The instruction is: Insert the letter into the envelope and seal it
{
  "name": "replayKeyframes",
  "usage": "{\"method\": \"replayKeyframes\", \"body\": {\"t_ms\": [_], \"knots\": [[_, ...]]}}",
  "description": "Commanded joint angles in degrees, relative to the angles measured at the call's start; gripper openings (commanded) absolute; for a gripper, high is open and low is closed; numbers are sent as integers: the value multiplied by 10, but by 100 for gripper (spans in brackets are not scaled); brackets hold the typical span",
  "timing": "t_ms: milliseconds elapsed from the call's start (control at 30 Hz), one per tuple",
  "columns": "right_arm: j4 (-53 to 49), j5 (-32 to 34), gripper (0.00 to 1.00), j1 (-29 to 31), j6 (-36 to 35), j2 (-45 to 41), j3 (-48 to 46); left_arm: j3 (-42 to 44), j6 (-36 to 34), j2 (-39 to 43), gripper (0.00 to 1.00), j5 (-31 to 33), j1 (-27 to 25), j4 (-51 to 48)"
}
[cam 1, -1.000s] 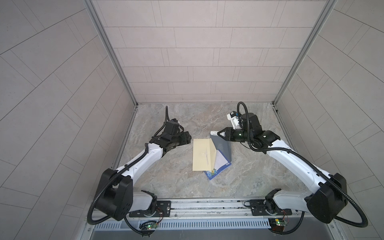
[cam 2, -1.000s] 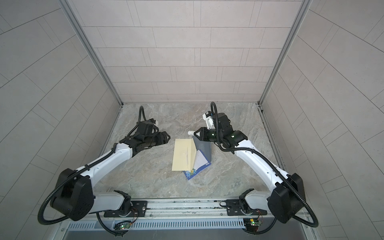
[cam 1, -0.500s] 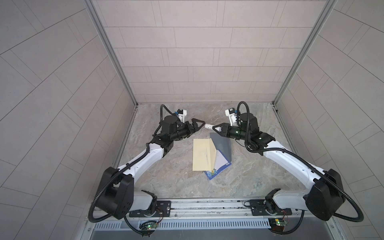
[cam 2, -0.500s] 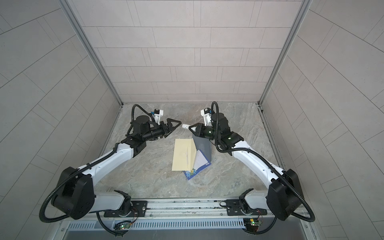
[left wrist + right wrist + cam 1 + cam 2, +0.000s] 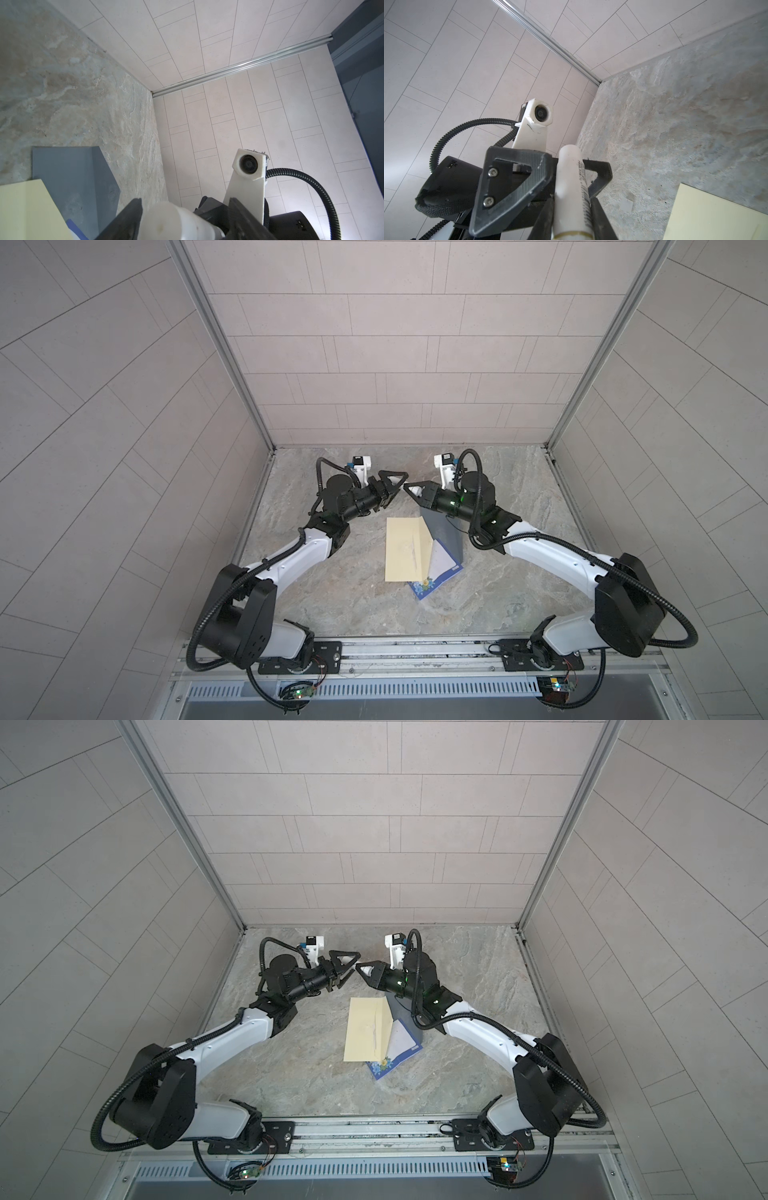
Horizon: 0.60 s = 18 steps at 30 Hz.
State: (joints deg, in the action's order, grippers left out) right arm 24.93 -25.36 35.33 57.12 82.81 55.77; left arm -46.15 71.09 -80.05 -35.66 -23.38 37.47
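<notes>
A cream envelope (image 5: 405, 549) (image 5: 368, 1029) lies flat mid-table, its flap (image 5: 446, 537) (image 5: 401, 1011) folded open. The white, blue-edged letter (image 5: 438, 564) (image 5: 401, 1042) sticks out of it at the near right corner. My right gripper (image 5: 415, 491) (image 5: 368, 971) (image 5: 572, 207) is raised behind the envelope and shut on a white glue stick (image 5: 571, 176) (image 5: 166, 220). My left gripper (image 5: 400, 489) (image 5: 353, 969) (image 5: 184, 203) faces it tip to tip. Its jaws are open and straddle the stick's free end, with a gap on one side.
Tiled walls close the marble table (image 5: 353, 593) at the back and on both sides. Both arms reach in from a rail (image 5: 415, 649) at the near edge. Bare marble lies to the left, right and front of the envelope.
My left gripper rose from beside the envelope and swung right to meet the stick, jaws opening wide, then narrowing. My right gripper carried the stick up and left.
</notes>
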Motion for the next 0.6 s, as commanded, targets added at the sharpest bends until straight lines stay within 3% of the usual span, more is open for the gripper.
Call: {"method": "replayKeyframes", "body": {"t_ms": [0, 167, 233, 267, 300, 367, 433, 567], "knots": [[89, 39, 0, 11, 31, 2, -18, 2, 25, 1, 57, 16, -3, 41], [81, 42, 0, 24, 22, 2, -18, 5, 22, 8, 19, 32, -3, 30], [69, 42, 0, 28, 11, -1, -16, 7, 20, 11, 8, 40, -2, 27], [62, 40, 0, 30, 6, -3, -15, 8, 20, 13, 5, 45, -2, 24], [53, 37, 6, 30, 2, -7, -15, 9, 20, 16, 2, 49, -2, 21], [33, 33, 28, 28, -10, -24, -17, 7, 20, 20, 0, 51, 0, 17], [19, 36, 40, 23, -23, -49, -28, 2, 25, 24, 0, 48, 1, 16], [-33, 21, 47, 9, -60, -100, -33, -26, 32, 21, 0, 11, 2, 10]]}}
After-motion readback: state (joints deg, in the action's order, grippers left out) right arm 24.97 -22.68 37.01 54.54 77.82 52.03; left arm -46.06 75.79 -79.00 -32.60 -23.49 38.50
